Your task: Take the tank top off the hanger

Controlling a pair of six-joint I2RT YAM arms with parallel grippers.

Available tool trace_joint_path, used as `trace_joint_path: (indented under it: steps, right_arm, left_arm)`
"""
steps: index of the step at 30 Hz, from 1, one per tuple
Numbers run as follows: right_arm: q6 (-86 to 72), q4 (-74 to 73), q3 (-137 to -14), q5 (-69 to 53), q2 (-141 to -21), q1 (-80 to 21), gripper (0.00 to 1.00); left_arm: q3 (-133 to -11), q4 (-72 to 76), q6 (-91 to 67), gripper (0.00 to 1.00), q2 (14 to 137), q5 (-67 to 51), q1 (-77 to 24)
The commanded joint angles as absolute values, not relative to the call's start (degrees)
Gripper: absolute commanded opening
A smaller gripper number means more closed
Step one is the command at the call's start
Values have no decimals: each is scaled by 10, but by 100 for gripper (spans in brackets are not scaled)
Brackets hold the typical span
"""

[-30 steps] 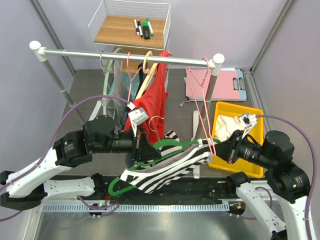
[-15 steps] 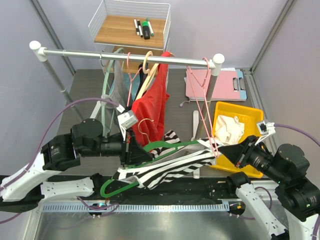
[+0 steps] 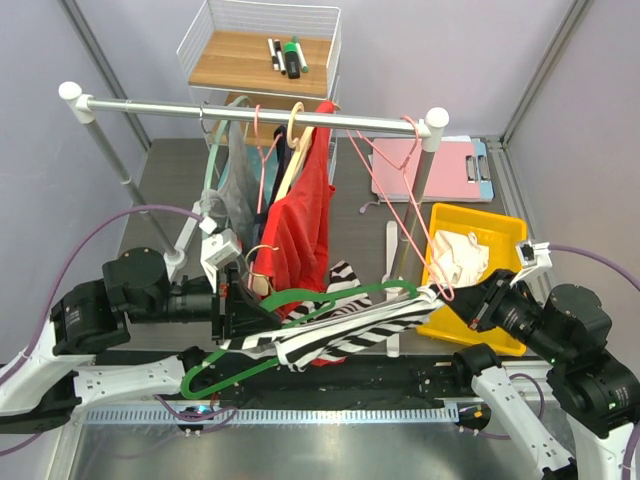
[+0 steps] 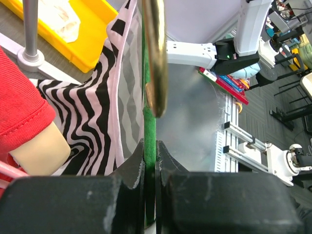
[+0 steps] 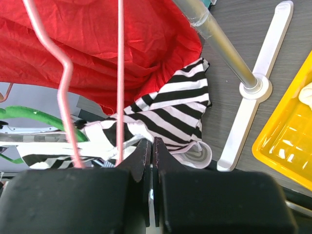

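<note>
A black-and-white striped tank top (image 3: 345, 333) hangs stretched along a green hanger (image 3: 330, 297) low over the table's near edge. My left gripper (image 3: 232, 316) is shut on the hanger's green bar (image 4: 149, 97), its tips (image 4: 150, 146) pinching it with the striped cloth (image 4: 92, 97) just to their left. My right gripper (image 3: 464, 305) is shut on the right end of the tank top (image 5: 170, 109), white fabric edge at its tips (image 5: 151, 144). A pink wire hanger (image 5: 119, 73) hangs right in front of the right jaws.
A clothes rail (image 3: 250, 108) carries a red garment (image 3: 300, 215), a wooden hanger and pink hangers (image 3: 400, 190). A yellow bin (image 3: 500, 225) holding a white cloth sits at the right, by the rail's post (image 5: 229, 56). A pink clipboard (image 3: 445, 165) and a wire shelf (image 3: 260, 50) stand behind.
My left gripper has drawn the green hanger left and down. The right gripper has shifted slightly right, so the tank top is stretched longer between them.
</note>
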State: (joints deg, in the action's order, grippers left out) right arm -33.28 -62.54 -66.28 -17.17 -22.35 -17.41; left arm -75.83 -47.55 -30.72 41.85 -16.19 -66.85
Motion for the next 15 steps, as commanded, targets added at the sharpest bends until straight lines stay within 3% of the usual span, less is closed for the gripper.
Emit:
trace_joint_path:
  steps: [1,8,15]
  right_arm:
    - [-341,-612,-648,-168,-217,-172,1]
    - [-323,-649,-615,-223,-189,-172,1]
    - [-294,-703,-646,-239,-166,-172,27]
  left_arm:
    - [-773,-456,-300,0,410,-160,-669]
    - [-786,-443,-299,0,416,-125,-669]
    - [-792,-455,-282,0,425,-152,-669]
